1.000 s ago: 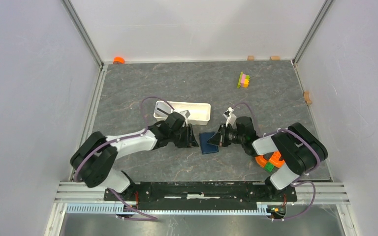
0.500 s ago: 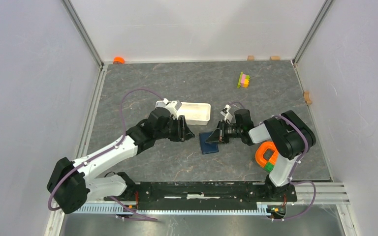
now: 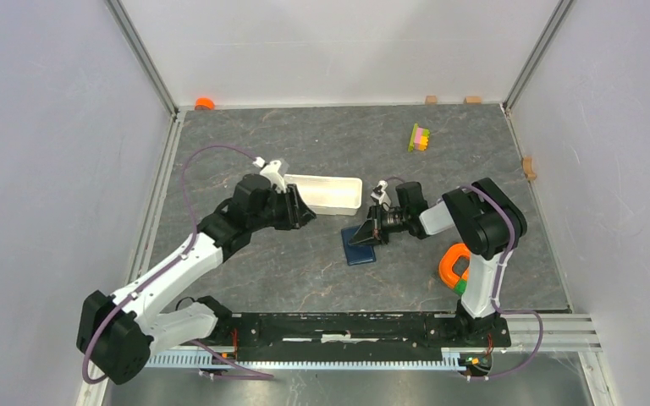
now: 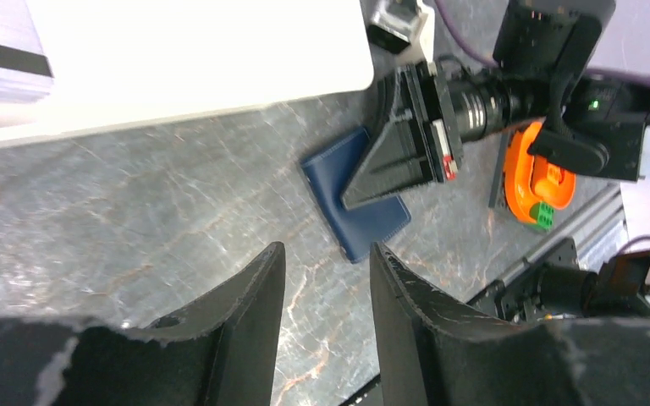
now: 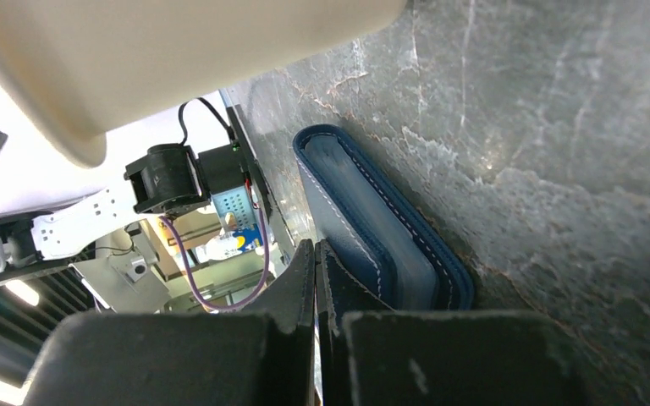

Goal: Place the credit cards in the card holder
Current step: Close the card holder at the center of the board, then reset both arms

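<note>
Black left hand (image 4: 326, 254), narrowly parted and empty, hangs by the long white tray (image 3: 338, 193), where silvery dark-striped credit cards (image 4: 0, 72) wait. At the grey desk's (image 3: 262, 144) middle, the right hand (image 5: 315, 249), fingers pressed together, seemingly pins the closed navy card holder (image 3: 360, 252).

The top camera sits high, above and behind the arm bases, facing down and forward. From afar it takes in the whole surface (image 3: 305, 144) and the walls around it. The left wrist camera looks out past the left jaws, slanting down from mid height onto the tray (image 4: 220, 93), the wallet (image 4: 355, 205) and the right arm (image 4: 508, 93) beyond. The right wrist camera lies very low and close, skimming the surface past the right jaws — the wallet's edge fills its middle. Wallet and tray show in all three views.
</note>
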Available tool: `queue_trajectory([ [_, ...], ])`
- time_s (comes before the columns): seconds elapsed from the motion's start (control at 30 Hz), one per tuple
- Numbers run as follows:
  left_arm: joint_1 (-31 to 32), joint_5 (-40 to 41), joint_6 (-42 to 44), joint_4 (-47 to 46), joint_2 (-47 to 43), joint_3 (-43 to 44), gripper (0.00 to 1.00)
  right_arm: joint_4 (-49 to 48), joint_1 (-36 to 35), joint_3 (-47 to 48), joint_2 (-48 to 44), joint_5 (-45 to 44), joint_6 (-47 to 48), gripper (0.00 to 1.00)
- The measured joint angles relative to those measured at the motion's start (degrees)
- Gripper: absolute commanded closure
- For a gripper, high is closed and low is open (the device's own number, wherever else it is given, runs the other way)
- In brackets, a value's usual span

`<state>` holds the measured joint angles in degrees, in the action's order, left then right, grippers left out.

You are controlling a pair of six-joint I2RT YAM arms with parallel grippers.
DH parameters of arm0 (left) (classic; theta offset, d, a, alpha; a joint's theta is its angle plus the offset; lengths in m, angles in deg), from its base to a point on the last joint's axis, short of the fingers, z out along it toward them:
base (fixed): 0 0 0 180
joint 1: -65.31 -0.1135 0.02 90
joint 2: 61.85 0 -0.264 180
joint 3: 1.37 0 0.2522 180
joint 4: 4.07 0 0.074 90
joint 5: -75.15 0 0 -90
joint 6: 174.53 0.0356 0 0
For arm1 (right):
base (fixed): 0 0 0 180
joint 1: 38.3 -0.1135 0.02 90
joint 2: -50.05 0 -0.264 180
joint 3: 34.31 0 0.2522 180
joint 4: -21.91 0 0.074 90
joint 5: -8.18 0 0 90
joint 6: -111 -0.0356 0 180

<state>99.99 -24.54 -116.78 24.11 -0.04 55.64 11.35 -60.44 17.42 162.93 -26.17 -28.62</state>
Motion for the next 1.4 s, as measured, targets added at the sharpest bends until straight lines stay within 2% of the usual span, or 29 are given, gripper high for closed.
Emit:
queue_trajectory([
  [0.2,-5.92,0.66,2.14,1.88,-3.91,0.0,0.45,0.17,-0.37,0.48,0.39,0.42,-0.22,1.0],
  [0.27,-7.82,1.07,3.08,3.37,-5.07,0.0,0.37,0.26,-0.76,0.0,-0.98,-0.87,0.42,0.98],
  [0.4,-12.96,2.84,5.4,7.06,-7.58,0.13,0.13,1.38,-2.75,-2.21,-8.22,-9.14,4.68,0.77],
  [0.5,-16.0,4.85,7.19,10.03,-8.09,1.49,0.01,5.64,-3.65,-2.6,-14.34,-15.04,10.58,0.62],
  [0.73,-21.05,10.23,9.42,13.94,-9.35,2.75,0.0,18.53,-2.62,-2.6,-28.74,-21.2,24.24,0.34],
  [0.9,-22.23,13.11,10.25,15.87,-10.43,2.78,0.0,27.3,-2.23,-2.43,-41.57,-27.74,30.69,0.16],
  [1.03,-22.23,16.11,10.95,16.81,-11.98,2.78,0.0,33.22,-0.2,-2.1,-48.89,-40.72,33.55,0.12],
  [1.17,-22.23,19.34,12.17,17.0,-15.08,2.84,0.0,35.78,0.83,-3.13,-55.17,-57.4,36.13,0.11],
  [1.3,-22.23,21.18,13.22,16.72,-19.98,2.84,0.0,30.49,0.81,-9.86,-65.09,-68.61,39.95,0.09],
  [1.4,-22.23,21.64,13.88,16.63,-21.92,2.84,0.0,26.27,0.83,-14.8,-71.25,-73.7,42.27,0.09],
])
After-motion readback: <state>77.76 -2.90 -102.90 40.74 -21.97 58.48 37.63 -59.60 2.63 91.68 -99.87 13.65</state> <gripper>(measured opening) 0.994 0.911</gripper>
